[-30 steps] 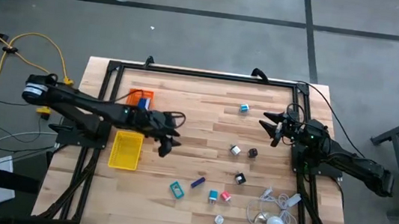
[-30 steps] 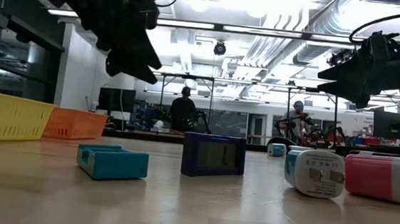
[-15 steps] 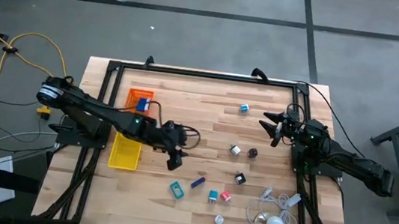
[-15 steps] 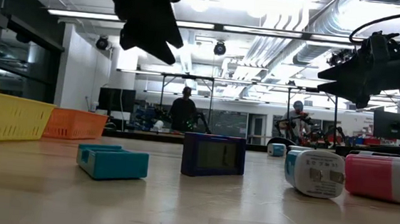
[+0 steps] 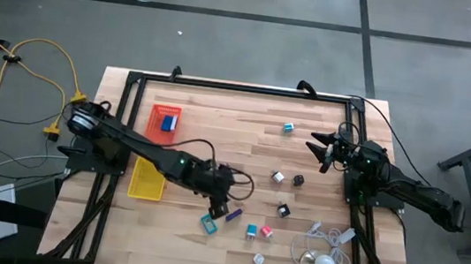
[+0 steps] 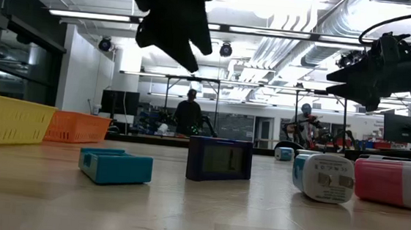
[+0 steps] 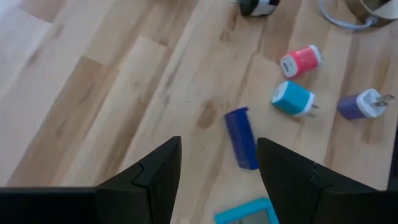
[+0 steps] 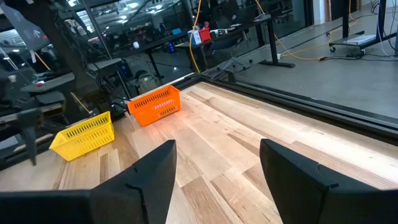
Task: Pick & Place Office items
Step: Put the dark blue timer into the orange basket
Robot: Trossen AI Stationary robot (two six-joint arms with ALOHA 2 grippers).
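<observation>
The left gripper (image 5: 220, 207) hangs above the table's middle with its 2 fingers (image 7: 155, 180) spread and nothing between them. The dark blue block (image 7: 241, 138) stands on its edge on the wood (image 5: 217, 139) right under that gap. In the high view, the teal block (image 5: 209, 224) sits just at the gripper's 7 o'clock. The blue-and-white plug (image 5: 252, 232) and the pink plug (image 5: 266, 231) lie side by side at its 4 o'clock, and a purple plug (image 7: 362, 104) lies near them.

The right gripper (image 5: 316, 147) waits in the air at the table's 3 o'clock side, fingers apart and empty, well apart from the left one. Below it, at its 7 o'clock, lie 2 small black clips (image 5: 298, 180) and a white block (image 5: 277, 178).

The orange tray (image 5: 164, 119) at the table's 10 o'clock holds 1 blue piece; the yellow tray (image 5: 148, 178) sits just beside it at its 6 o'clock.
</observation>
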